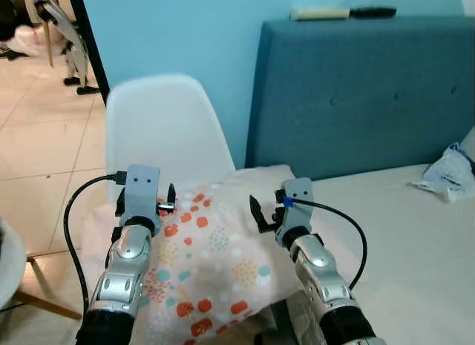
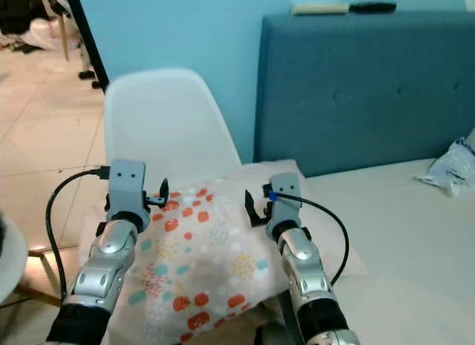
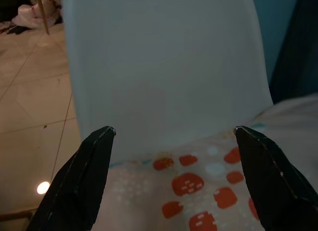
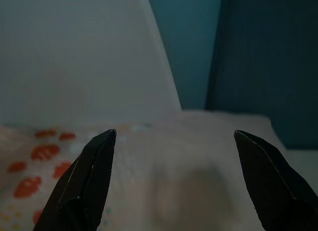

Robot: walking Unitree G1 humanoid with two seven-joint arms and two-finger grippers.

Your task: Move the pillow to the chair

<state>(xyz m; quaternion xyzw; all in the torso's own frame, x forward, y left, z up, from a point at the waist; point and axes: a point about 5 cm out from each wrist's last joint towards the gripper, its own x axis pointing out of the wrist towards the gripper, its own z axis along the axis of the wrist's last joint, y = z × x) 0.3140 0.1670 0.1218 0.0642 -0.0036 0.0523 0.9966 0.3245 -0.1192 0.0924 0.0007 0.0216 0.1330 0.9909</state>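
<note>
The bed (image 1: 415,234) is on the right side of the right claw (image 1: 261,214), with a blue headboard (image 1: 356,93) far past both claws. The white chair (image 1: 167,130) stands right in front of the left claw (image 1: 165,202). The pillow (image 1: 211,263), white with red and teal spots, lies under and between the two claws, on the chair seat and against the bed edge. Both claws are wide open above it and hold nothing. A crumpled bag (image 1: 449,173) lies on the bed, far to the right of the right claw.
</note>
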